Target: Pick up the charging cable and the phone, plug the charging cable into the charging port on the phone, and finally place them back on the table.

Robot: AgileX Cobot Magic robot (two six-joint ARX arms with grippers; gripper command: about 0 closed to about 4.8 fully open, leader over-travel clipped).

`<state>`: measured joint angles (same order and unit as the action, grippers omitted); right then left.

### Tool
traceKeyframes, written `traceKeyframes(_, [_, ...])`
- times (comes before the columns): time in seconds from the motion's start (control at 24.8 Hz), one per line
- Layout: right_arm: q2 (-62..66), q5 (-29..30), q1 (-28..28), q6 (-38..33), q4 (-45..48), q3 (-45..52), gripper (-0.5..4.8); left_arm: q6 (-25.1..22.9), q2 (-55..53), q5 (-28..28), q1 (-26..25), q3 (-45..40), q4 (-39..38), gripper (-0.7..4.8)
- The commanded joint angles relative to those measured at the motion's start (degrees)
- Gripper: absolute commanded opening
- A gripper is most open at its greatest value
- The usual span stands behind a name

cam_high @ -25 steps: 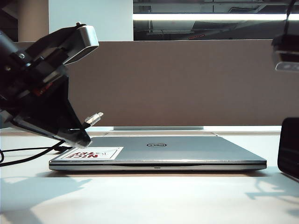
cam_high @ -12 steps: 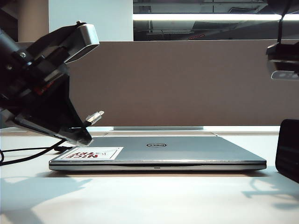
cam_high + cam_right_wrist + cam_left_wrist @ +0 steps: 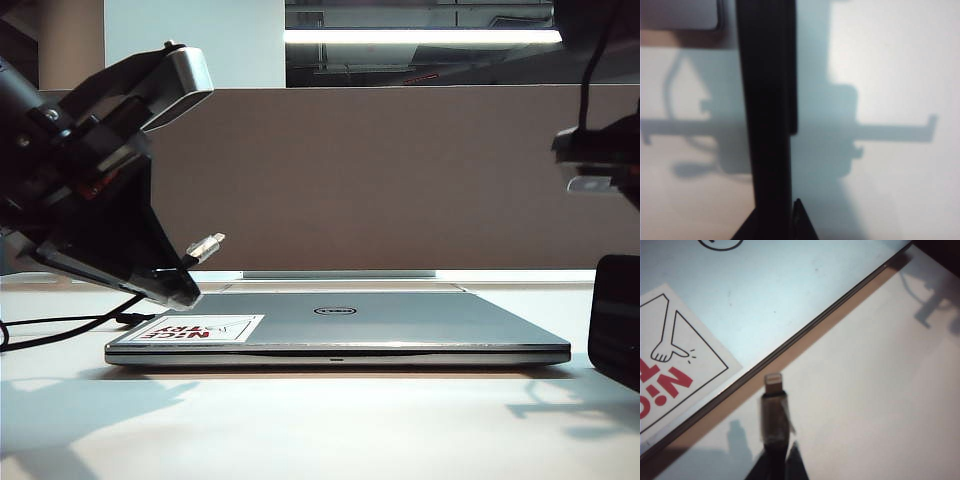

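Exterior view: the left gripper (image 3: 185,285) is clamped on the charging cable (image 3: 203,249), plug tilted up above the laptop (image 3: 340,330) corner. The right gripper (image 3: 785,220) is closing on the phone (image 3: 767,105) (edge-on), at the right.

Cable plug (image 3: 773,385) tilted; phone (image 3: 767,115) prob. edge-on.

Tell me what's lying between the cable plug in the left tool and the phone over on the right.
The closed silver laptop lies on the table between the charging cable's plug, held by the left tool, and the phone at the right tool, shown in the exterior view.
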<state>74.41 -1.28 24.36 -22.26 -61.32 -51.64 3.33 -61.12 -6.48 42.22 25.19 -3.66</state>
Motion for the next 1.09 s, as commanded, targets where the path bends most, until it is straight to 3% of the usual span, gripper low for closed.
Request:
traceKeyframes(0.04, [2.5,0.1,0.0,0.0,0.5,-0.1,0.77,0.1,0.1,-0.2,0.0,0.2,0.8,-0.06])
traceKeyframes(0.2, [5.4,0.1,0.0,0.0,0.7,-0.1,0.75,0.1,0.1,-0.2,0.0,0.2,0.7,-0.06])
traceKeyframes(0.24, [5.9,0.1,0.0,0.0,0.7,-0.1,0.60,0.2,0.1,-0.2,0.0,0.2,0.7,-0.06])
traceKeyframes(0.28, [6.4,0.1,0.0,0.0,0.6,-0.1,0.02,0.2,0.1,-0.2,0.0,0.2,0.7,-0.06])
traceKeyframes(0.52, [4.9,1.3,0.0,0.1,-1.4,-2.9,-0.04,0.2,0.1,-0.2,0.2,0.2,0.7,-0.06])
traceKeyframes(0.6, [2.3,6.7,-0.1,0.3,2.4,-4.4,-0.04,0.2,0.1,-0.2,1.3,0.2,0.7,-0.06])
traceKeyframes(0.68, [-1.0,18.2,-0.1,0.2,12.7,-4.7,-0.04,0.4,-0.3,-0.2,4.5,0.2,0.7,-0.06])
traceKeyframes(0.72, [-1.2,20.2,-0.1,0.2,14.8,-4.7,-0.04,0.4,-0.5,-0.2,5.4,0.2,0.7,-0.06])
traceKeyframes(0.85, [-1.0,24.7,-0.1,-0.7,20.5,-4.5,-0.04,3.1,-1.6,-0.2,7.8,0.2,0.7,-0.06])
traceKeyframes(1.09, [-1.0,27.5,-0.1,-2.8,34.2,-1.5,-0.04,10.8,-4.0,-0.2,11.2,0.2,0.7,-0.06])
